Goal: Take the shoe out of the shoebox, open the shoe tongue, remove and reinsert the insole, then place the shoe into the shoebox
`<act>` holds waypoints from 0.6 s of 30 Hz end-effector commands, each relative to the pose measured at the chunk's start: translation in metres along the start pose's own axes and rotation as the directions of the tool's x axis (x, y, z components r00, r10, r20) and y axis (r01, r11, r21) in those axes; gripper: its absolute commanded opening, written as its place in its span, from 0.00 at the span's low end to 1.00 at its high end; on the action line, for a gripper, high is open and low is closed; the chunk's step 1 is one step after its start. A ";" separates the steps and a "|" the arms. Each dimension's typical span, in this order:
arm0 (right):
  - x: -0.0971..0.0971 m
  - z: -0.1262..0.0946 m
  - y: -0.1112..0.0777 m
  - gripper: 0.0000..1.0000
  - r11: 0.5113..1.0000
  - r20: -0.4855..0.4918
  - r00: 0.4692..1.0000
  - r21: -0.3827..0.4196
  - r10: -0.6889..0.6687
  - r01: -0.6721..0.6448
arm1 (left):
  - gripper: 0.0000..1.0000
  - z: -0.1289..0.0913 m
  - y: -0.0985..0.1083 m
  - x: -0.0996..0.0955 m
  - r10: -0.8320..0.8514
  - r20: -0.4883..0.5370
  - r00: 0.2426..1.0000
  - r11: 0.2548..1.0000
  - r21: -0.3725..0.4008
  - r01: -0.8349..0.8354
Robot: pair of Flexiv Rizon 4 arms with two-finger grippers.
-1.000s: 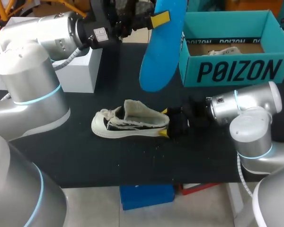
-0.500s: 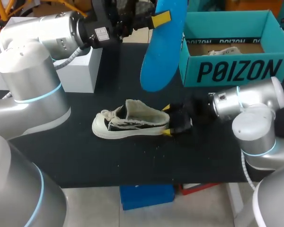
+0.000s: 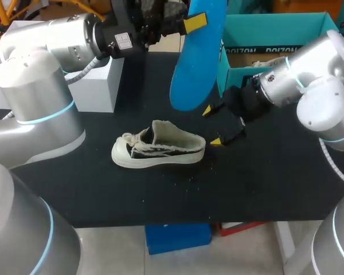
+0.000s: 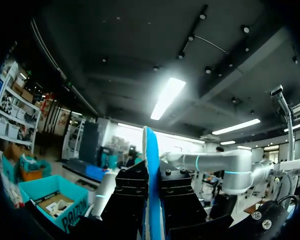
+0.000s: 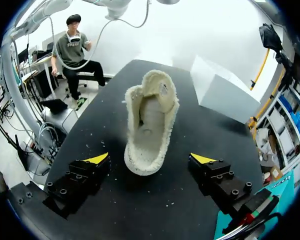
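Note:
A cream shoe [image 3: 158, 150] lies on its sole on the black table, heel toward my right gripper [image 3: 220, 124]. That gripper hangs open just off the heel, raised above the table; in its wrist view the shoe [image 5: 149, 125] sits ahead of the spread gripper [image 5: 151, 159], its opening facing the camera. My left gripper [image 3: 186, 22] is held high over the back of the table, shut on a blue insole [image 3: 196, 54] that hangs down from it. In the left wrist view the insole [image 4: 152, 190] stands edge-on between the fingers. The teal shoebox [image 3: 280, 85] stands at the back right.
A white block [image 3: 97, 83] stands at the back left beside my left arm. Another cream shoe lies inside the shoebox. Small crumbs dot the table by the shoe. In the right wrist view the white block [image 5: 225, 95] lies beyond the shoe.
My right gripper has let go of the shoe's heel, opened wide, and drawn back and up toward the shoebox. The left arm with the insole has stayed put.

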State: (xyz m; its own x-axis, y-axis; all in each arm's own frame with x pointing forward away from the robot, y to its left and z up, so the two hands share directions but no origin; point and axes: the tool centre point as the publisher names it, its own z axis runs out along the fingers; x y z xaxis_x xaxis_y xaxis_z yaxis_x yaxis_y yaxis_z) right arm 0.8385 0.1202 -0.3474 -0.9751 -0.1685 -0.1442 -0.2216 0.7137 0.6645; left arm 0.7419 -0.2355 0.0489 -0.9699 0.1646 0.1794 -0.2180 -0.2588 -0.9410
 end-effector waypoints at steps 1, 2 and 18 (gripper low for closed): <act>-0.008 -0.005 0.013 1.00 0.901 -0.143 0.990 0.430 0.001 0.061 | 0.00 0.000 0.001 0.000 0.001 -0.001 1.000 1.000 -0.001 -0.001; -0.009 -0.005 0.014 1.00 0.891 -0.141 0.990 0.450 0.001 0.064 | 0.00 0.000 0.001 0.000 0.001 -0.001 1.000 1.000 -0.001 -0.001; -0.011 0.003 0.027 1.00 0.769 -0.111 0.993 0.639 0.044 0.037 | 0.00 0.000 0.001 0.000 0.001 -0.001 1.000 1.000 -0.001 -0.001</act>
State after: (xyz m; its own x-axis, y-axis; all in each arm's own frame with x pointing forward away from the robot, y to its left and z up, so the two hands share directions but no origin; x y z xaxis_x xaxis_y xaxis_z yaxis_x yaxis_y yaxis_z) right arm 0.8420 0.1374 -0.3307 -0.9759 -0.2149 -0.0375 -0.2158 0.9264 0.3086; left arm 0.7421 -0.2356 0.0487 -0.9699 0.1646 0.1794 -0.2181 -0.2596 -0.9408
